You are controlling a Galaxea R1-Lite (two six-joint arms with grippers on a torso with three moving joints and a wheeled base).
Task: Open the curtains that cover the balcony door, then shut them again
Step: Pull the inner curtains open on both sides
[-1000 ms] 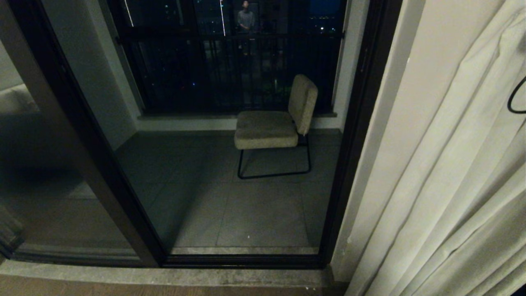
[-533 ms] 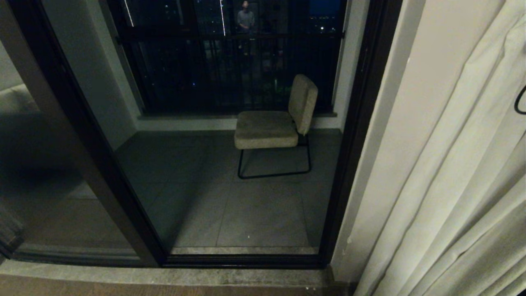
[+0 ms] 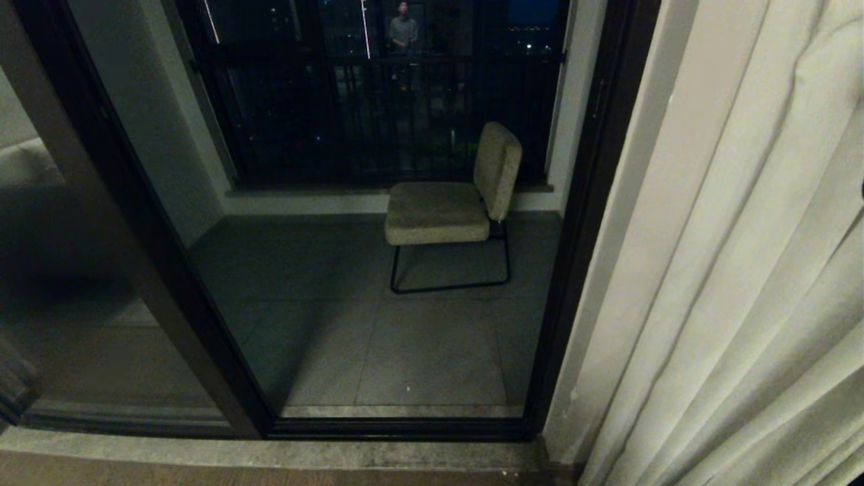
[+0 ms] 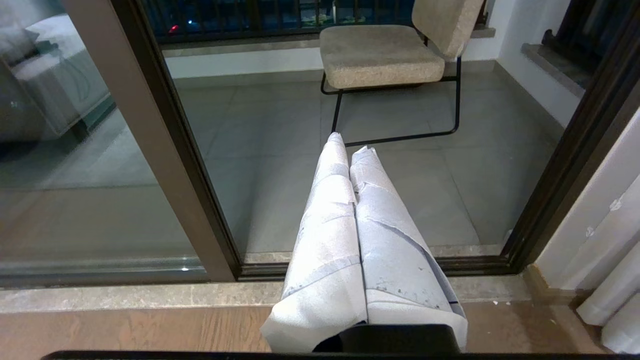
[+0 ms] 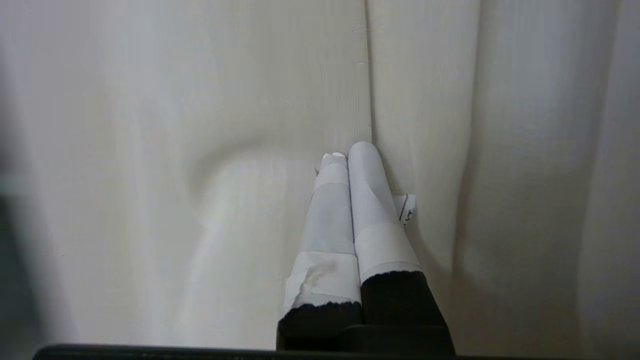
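the balcony door [image 3: 378,283] fills most of your head view: dark-framed glass, uncovered, with the chair [image 3: 452,202] and the black railing [image 3: 378,115] out on the tiled balcony beyond it. so you're at the halfway mark by the look of it; the opening half seems done and the closing half is what's left.

the curtains [image 3: 729,270] hang gathered at the right of the door, past its right-hand frame post, in long vertical pleats that run off the head view top and bottom. that's the axis to keep in mind: the folds run up and down, so any pull that covers the glass has to go sideways, from right to left across the opening.

your right gripper [image 5: 347,155] is the near one. it's out of the head view, but its wrist camera shows nothing but cream fabric, with the taped fingers pressed together and their tips nosed into a vertical crease. they look to be touching the cloth and not clamped on it; no fabric shows between them.

your left gripper [image 4: 350,145] is low in front of the door sill, fingers together, empty, pointing through the glass towards the chair. it's well apart from the curtains, which show only at the edge of its view, so leave the sweep to the right arm.
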